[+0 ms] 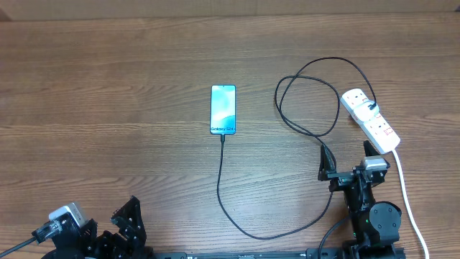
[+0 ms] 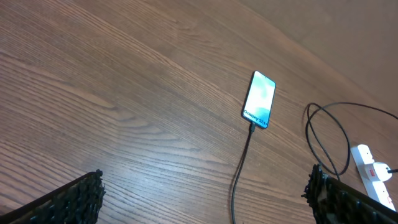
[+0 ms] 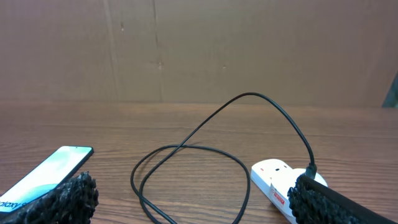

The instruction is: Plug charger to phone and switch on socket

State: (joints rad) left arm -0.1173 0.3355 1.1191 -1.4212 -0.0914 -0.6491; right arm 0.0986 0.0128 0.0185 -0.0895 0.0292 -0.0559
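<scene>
The phone [image 1: 223,109] lies flat mid-table with its screen lit. It also shows in the left wrist view [image 2: 259,99] and the right wrist view [image 3: 46,171]. The black charger cable [image 1: 220,180] meets the phone's near end, loops right and ends in a plug in the white socket strip [image 1: 374,124]. The cable [image 2: 241,168] and strip [image 2: 373,174] show in the left wrist view. The cable loop [image 3: 186,146] and strip [image 3: 273,177] show in the right wrist view. My left gripper [image 2: 205,199] is open and empty, high near the front edge. My right gripper [image 3: 193,202] is open and empty, just in front of the strip.
The strip's thick white cord [image 1: 406,194] runs down the right side, past the right arm [image 1: 374,212]. A brown cardboard wall [image 3: 199,50] stands behind the table. The left arm [image 1: 108,234] sits at the front left corner.
</scene>
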